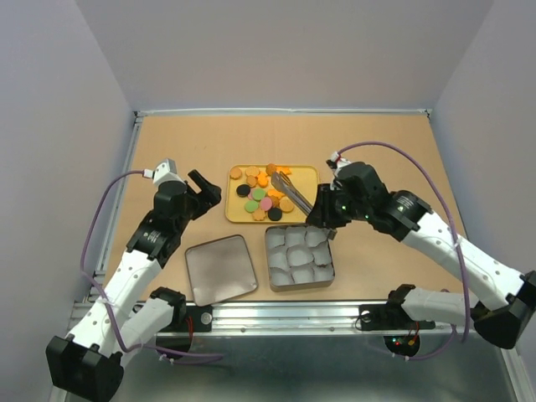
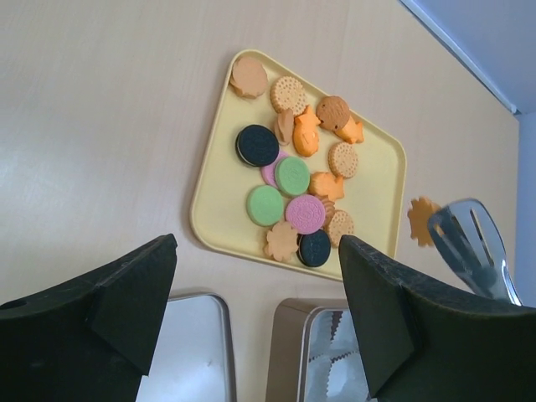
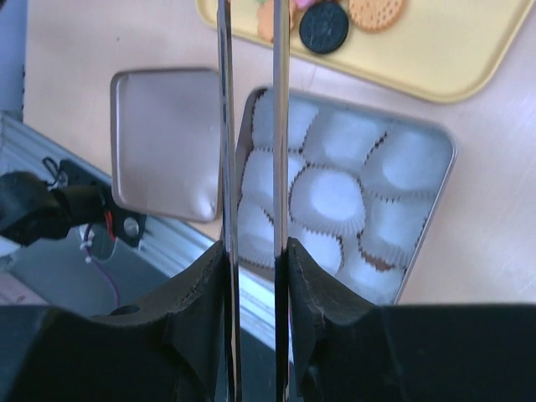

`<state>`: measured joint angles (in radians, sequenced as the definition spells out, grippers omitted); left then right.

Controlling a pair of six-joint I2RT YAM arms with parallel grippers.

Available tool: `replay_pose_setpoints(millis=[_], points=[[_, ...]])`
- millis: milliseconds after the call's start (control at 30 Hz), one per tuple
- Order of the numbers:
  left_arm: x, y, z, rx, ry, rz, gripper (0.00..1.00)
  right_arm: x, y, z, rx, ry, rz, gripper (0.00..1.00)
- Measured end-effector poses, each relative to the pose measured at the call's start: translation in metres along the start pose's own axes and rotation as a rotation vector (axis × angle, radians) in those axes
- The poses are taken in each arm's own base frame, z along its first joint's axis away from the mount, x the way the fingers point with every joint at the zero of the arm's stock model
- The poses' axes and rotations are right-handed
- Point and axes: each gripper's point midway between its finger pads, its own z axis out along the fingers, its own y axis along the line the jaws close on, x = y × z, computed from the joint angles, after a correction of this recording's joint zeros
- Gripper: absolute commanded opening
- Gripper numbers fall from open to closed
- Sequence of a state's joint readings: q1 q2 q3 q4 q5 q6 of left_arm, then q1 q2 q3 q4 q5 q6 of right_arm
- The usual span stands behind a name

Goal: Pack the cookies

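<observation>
The cookies point(image 1: 261, 194) lie piled on a yellow tray point(image 1: 303, 174); in the left wrist view they point(image 2: 291, 176) are tan, orange, pink, green and black. My right gripper point(image 1: 323, 219) is shut on metal tongs point(image 1: 289, 191), whose tips reach over the tray. In the right wrist view the fingers point(image 3: 201, 285) squeeze the two tong arms point(image 3: 280, 126). An orange flower-shaped cookie point(image 2: 421, 219) sits at the tong head point(image 2: 469, 243); I cannot tell whether it is pinched. My left gripper point(image 1: 203, 191) is open and empty, left of the tray, also seen in its own view point(image 2: 255, 285).
An open metal tin point(image 1: 270, 260) lined with white paper cups point(image 1: 299, 251) stands in front of the tray; its cups point(image 3: 328, 197) hold nothing. Its lid point(image 1: 220, 268) lies to the left of it. Walls close in the table on three sides.
</observation>
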<state>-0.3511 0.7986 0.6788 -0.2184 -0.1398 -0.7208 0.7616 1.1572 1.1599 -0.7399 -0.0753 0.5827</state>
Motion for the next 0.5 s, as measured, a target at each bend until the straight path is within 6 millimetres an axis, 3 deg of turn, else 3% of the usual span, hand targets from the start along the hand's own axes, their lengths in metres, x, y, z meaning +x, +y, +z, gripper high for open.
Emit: replay_pose_setpoints(millis=[167, 300, 367, 433, 500], points=[[-0.009, -0.009, 0.002, 0.017, -0.018, 0.001, 0.9, 0.034, 0.0, -0.028, -0.076, 0.058, 0.034, 0.15], [-0.027, -0.036, -0.003, 0.107, -0.059, -0.037, 0.92, 0.056, 0.001, -0.032, -0.12, 0.118, 0.057, 0.15], [-0.05, -0.063, -0.014, 0.196, -0.105, -0.081, 0.95, 0.066, 0.0, -0.029, -0.133, 0.154, 0.073, 0.15], [-0.086, -0.098, -0.034, 0.298, -0.178, -0.153, 0.96, 0.077, -0.002, -0.025, -0.138, 0.191, 0.091, 0.15], [-0.134, -0.14, -0.067, 0.427, -0.274, -0.246, 0.97, 0.086, -0.004, -0.022, -0.142, 0.223, 0.11, 0.15]])
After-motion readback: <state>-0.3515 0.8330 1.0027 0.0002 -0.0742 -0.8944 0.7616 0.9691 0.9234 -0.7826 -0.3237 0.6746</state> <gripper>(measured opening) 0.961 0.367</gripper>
